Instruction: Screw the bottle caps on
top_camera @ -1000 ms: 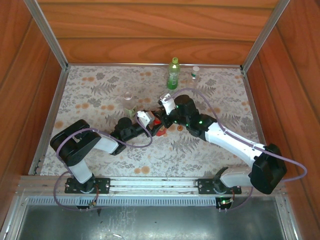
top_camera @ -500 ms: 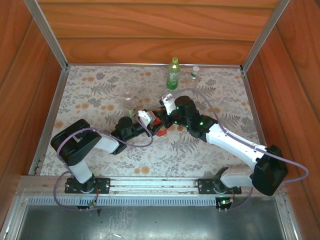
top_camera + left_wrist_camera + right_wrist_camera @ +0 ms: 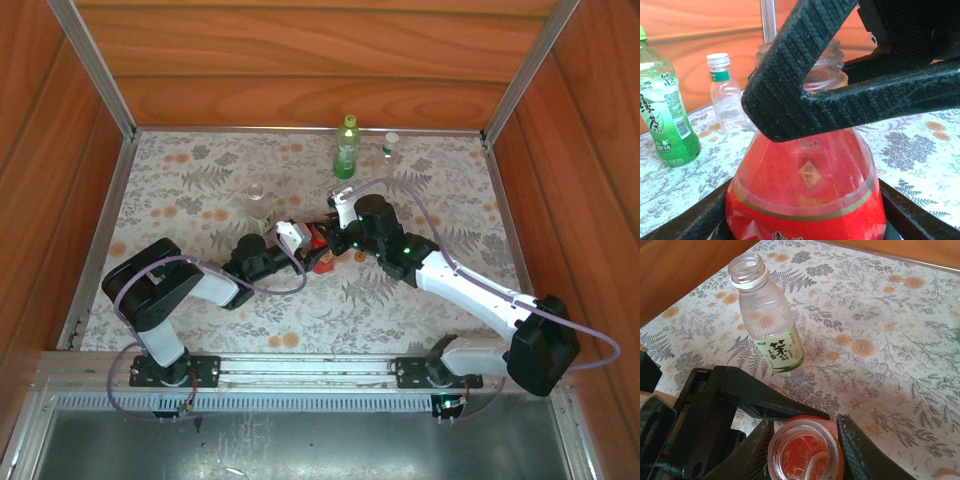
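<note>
Red plastic bottle with a yellow mark point(image 3: 805, 175), uncapped, sits grasped by its body between the fingers of the left pincer point(image 3: 310, 243), above the flowered table point(image 3: 880, 315). Its bare threaded neck looks clenched in the right pincer point(image 3: 804, 437) just above. We judge this a steadying step: we should grip low and firmly, hold the bottle upright, and free the neck without tipping it.

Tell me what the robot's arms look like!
Each arm is black at the chunky round joints with smooth white shells between: the left arm, the right arm. A thin purple cable loops along each. Tiny green lights glow on the right one. The fingers are black and ridged.
</note>
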You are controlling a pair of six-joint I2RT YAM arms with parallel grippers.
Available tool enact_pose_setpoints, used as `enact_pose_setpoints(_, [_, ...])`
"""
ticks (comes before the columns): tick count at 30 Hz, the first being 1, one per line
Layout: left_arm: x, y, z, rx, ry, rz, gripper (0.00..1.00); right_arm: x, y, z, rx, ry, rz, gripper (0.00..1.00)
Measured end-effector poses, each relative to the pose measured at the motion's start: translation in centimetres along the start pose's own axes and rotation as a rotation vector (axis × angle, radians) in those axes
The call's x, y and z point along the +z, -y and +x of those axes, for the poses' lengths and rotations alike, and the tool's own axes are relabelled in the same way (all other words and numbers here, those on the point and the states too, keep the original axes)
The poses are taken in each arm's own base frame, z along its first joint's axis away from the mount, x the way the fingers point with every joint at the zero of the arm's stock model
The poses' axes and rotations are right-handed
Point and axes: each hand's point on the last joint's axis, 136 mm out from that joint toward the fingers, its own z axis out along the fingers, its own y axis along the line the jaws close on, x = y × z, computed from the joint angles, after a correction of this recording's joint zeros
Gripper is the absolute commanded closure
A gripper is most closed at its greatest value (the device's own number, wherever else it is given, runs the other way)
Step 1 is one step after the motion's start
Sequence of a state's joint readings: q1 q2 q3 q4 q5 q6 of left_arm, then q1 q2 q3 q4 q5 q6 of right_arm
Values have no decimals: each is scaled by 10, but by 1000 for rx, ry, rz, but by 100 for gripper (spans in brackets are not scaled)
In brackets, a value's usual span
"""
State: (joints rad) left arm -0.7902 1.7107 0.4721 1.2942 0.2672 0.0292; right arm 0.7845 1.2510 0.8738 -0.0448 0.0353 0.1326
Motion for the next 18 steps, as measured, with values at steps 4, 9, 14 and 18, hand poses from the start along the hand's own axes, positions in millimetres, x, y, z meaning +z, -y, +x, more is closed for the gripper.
enact_pose_setpoints(4, [0, 0, 0, 1, 0, 1, 28, 0, -2, 0, -3, -1, -13, 71])
enact_pose_setpoints(9, [1, 0, 1, -2, 0, 3, 28, 0, -4, 1, -3, -3, -26, 73])
enact_pose_setpoints(14, [2, 0, -1, -2, 3, 4, 34, 0, -4, -1, -3, 2, -25, 71])
enact_pose_setpoints(18, [2, 0, -1, -2, 3, 4, 34, 0, -4, -1, -2, 3, -24, 53])
